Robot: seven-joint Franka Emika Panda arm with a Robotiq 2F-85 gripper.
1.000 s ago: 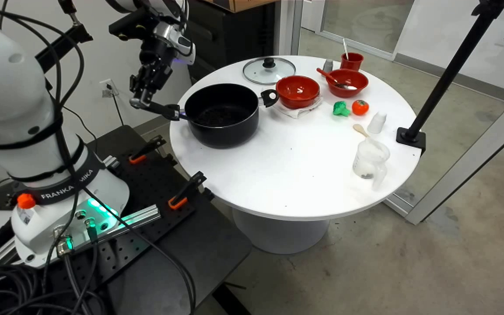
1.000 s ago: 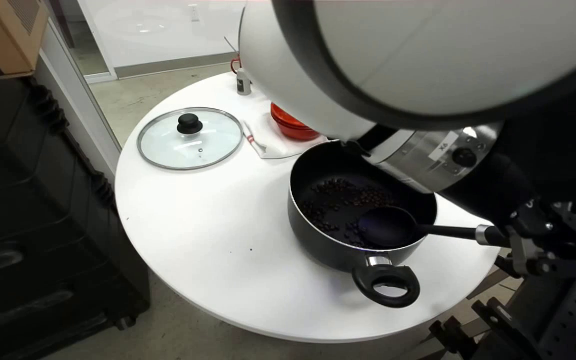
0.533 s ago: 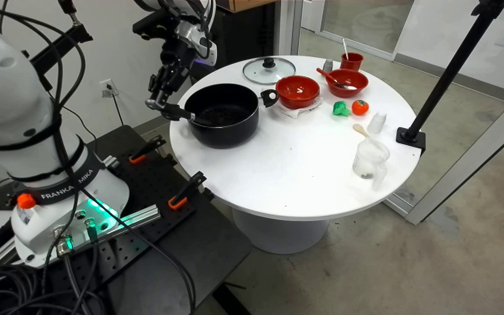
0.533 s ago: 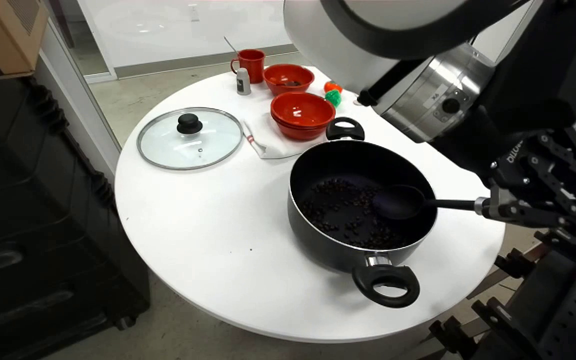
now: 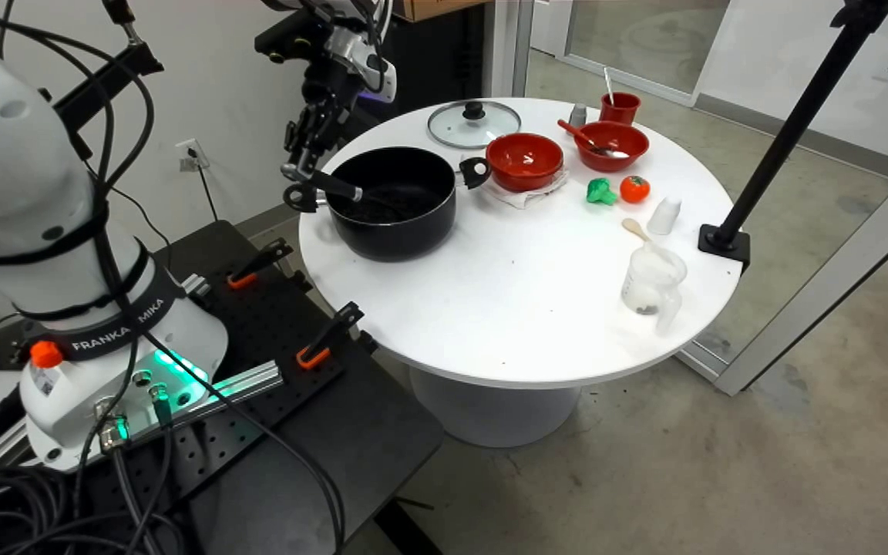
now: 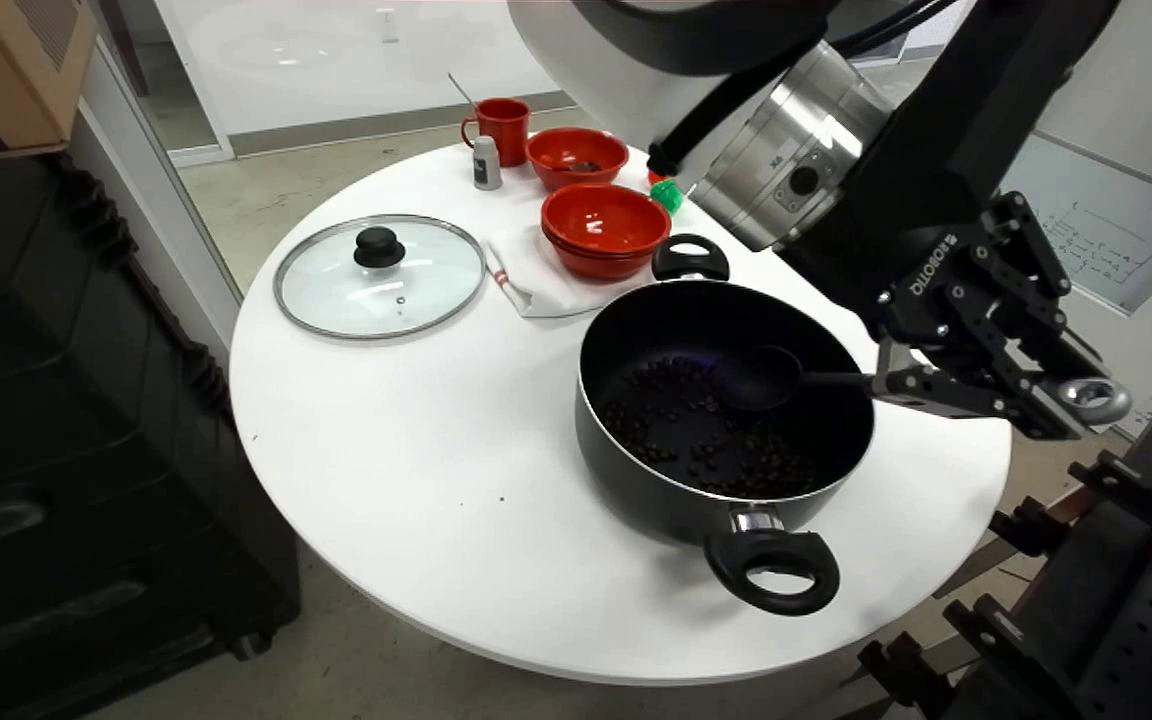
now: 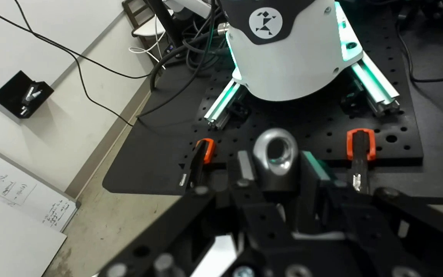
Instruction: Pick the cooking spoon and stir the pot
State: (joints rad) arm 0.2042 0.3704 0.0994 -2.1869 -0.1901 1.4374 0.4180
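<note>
Nearest me on the table point(image 6: 416, 480), the pot point(image 6: 651, 500) juts one black handle my way; dark bean-like bits point(image 6: 771, 465) cover part of its floor. The cooking spoon point(image 6: 786, 379) has its head inside, its long axis slanting up over the rim, ringed end toward the robot's base point(image 7: 290, 57). The pincer point(image 7: 279, 169) grasps the spoon's handle. Beyond sit the glass lid point(image 6: 326, 285), stacked red bowls point(image 6: 601, 268) just beside the pot's far handle, and farther a red mug point(image 6: 506, 140).
</note>
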